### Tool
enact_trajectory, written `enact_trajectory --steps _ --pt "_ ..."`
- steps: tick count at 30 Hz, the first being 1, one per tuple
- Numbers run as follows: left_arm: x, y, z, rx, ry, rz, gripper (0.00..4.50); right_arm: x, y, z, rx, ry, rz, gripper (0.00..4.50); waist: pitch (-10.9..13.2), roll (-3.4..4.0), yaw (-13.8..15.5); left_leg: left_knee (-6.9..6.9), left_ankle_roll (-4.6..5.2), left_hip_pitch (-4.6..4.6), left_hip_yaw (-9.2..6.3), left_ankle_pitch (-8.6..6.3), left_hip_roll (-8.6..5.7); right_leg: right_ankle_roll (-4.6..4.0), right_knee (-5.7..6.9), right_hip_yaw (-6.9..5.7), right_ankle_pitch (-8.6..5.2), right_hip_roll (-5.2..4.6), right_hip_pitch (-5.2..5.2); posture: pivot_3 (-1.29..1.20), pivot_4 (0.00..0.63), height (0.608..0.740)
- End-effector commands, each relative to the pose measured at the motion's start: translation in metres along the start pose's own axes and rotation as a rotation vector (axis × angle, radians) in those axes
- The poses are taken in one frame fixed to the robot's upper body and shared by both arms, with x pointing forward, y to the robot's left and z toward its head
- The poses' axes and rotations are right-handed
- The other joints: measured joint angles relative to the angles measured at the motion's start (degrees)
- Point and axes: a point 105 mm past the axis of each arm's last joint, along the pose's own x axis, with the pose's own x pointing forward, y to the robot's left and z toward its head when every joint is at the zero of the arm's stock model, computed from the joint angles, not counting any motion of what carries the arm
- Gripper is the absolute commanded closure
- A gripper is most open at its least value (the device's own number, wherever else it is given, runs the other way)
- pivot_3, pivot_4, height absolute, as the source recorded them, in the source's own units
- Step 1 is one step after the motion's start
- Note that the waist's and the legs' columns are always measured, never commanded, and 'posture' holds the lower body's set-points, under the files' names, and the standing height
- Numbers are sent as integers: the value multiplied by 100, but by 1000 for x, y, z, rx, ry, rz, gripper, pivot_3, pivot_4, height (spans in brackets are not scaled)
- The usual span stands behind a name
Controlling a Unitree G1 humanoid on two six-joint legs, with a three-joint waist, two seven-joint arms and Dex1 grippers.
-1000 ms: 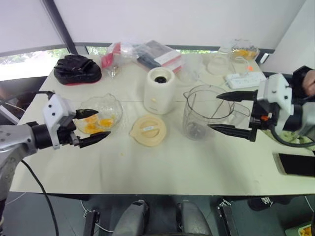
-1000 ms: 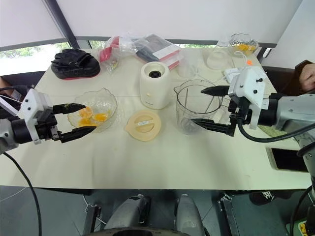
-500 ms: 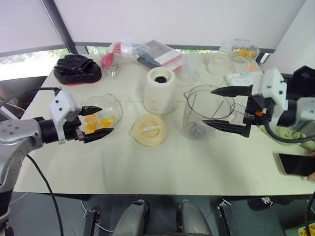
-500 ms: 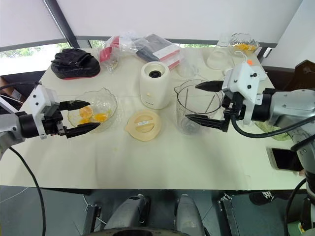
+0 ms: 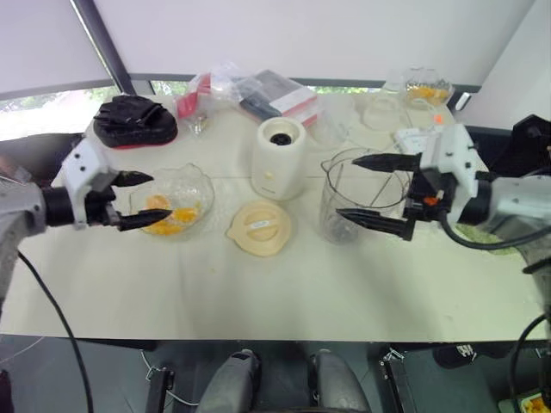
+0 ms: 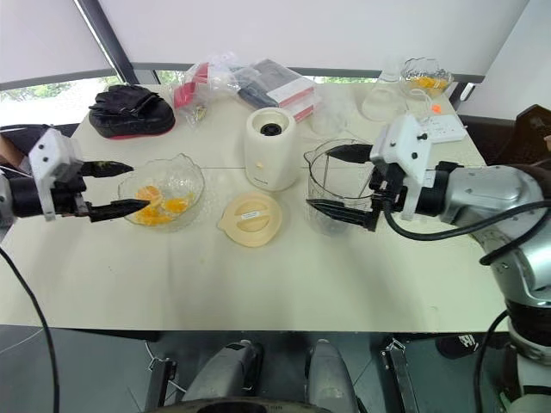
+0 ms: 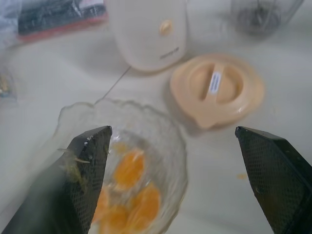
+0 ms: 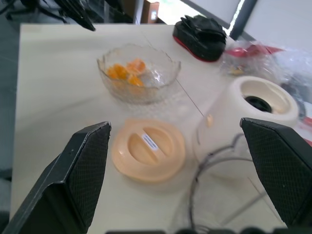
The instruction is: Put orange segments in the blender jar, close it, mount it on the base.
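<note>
Nearest on the cream table (image 5: pixel 284 292) lies one flat cream-yellow lid (image 5: pixel 259 228), untouched where it was a second ago. Just behind it to the left sits one scalloped glass bowl (image 5: pixel 185 194) holding the orange segments (image 5: pixel 170 211); I can pick out three or four, though they run together. The left gripper (image 5: pixel 138 201) has swung outward since a second ago and now sits at the bowl's left rim, its two black fingers spread wide with nothing between them, both well above the table.

To the right of the lid stands the one blender jar (image 5: pixel 357 202), clear and with no fruit in it that I can see. The right gripper (image 5: pixel 368 188) has drifted in toward it; a second ago its tips were at the jar's right side, and now its fingers, spread wide, reach across the jar's mouth and front wall. Whether they touch the plastic I cannot tell.

Behind the lid, between bowl and jar, the single base (image 5: pixel 279 158) stands upright with its dark socket bare. Further back lie one black glove (image 5: pixel 134 121) and a pile of plastic-wrapped packets (image 5: pixel 250 95). At the far right edge a second glass dish (image 5: pixel 424 89) holds more orange pieces.
</note>
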Motion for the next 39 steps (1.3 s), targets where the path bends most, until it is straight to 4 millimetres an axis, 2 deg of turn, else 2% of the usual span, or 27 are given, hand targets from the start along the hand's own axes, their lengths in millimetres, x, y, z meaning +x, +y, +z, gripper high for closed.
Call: enact_trajectory --steps 1,4,8,15,21,32,39 --pt "-6 9 -5 63 55 -71 256 4 8 11 -36 -46 -1 50 1 3 7 0 -1 -1 1 1 -1 0 0 0 0 -2 0 0 150 740" --pt "1 25 -9 96 89 -111 256 8 13 11 -26 -69 -14 50 3 -5 25 2 -2 -4 -2 1 -2 1 1 -3 0 -1 0 0 150 740" --pt "28 40 -16 102 137 -147 256 9 18 10 -17 -88 -49 50 4 -12 12 13 -2 -8 -8 1 -8 2 8 -17 1 0 0 0 150 740" --pt "67 43 -39 109 258 -156 256 5 25 10 -11 -86 -92 50 17 -36 -164 12 1 -13 -5 0 -9 5 24 -17 2 0 -18 0 150 740" --pt "77 40 -68 116 421 -129 256 0 27 13 -11 -82 -129 50 20 -42 -179 12 1 -13 -4 0 -8 5 32 -17 2 3 -22 0 150 740" --pt "93 38 -80 113 549 -112 256 2 24 12 -12 -60 -103 50 28 -61 -139 29 5 -14 -4 -2 -14 14 34 -18 6 7 -13 0 150 740" --pt "102 41 -79 171 587 -82 256 3 23 16 -3 -54 -34 50 28 -63 -145 29 5 -14 -4 -2 -12 14 36 -17 6 2 -14 0 150 740"
